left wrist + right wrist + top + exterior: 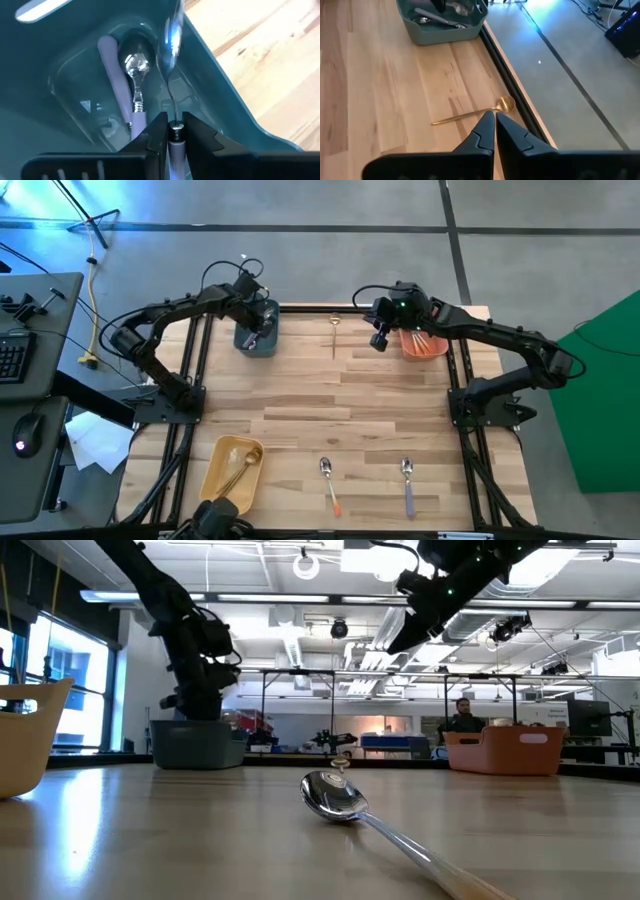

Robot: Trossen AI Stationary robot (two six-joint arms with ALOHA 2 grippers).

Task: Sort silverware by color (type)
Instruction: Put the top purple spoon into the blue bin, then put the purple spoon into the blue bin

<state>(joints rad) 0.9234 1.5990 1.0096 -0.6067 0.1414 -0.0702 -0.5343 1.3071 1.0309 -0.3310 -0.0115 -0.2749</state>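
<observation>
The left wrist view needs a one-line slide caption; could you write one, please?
Left end effector holding a purple-handled spoon over the teal bin, where another purple-handled spoon already lies.

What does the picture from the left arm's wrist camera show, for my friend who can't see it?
The left gripper is shut on a purple-handled spoon, holding it by the handle over a teal bin. Two more purple-handled pieces, one a spoon, already lie in the bin, and the wooden table shows beside it.

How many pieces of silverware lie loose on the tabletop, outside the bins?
3: a gold spoon at the far edge between the teal and orange bins, an orange-handled spoon and a purple-handled spoon side by side near the front edge. None seem hidden.
</observation>
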